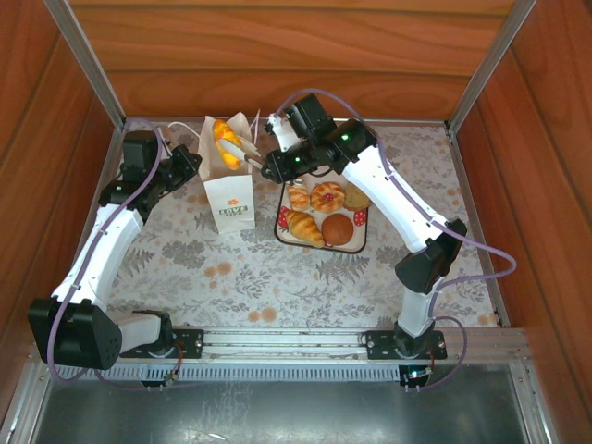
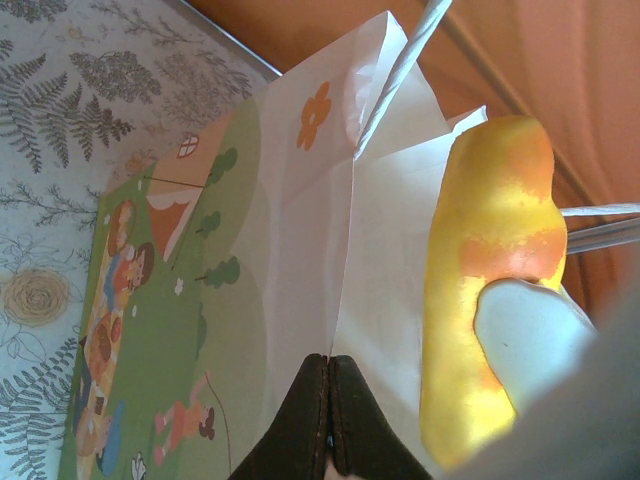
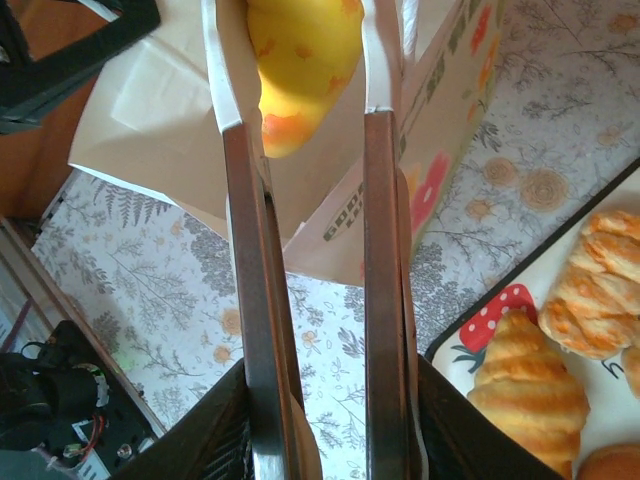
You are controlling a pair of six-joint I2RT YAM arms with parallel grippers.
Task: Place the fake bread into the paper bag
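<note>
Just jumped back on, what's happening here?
The right end effector grips a yellow-orange oblong toy roll at the open mouth of the white paper gift bag, not yet released. The left end effector is shut, pinching the bag's side edge. Other pastries, including a golden toy croissant, sit on the white strawberry-print tray beside the bag.

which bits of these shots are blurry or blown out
Left wrist view: the yellow-orange oblong toy roll is close, soft and brightly lit, the print on the white paper bag sharper. Top external view: that roll glows overexposed at the bag's mouth. Right wrist view: the white strawberry-print tray looks sharp.
</note>
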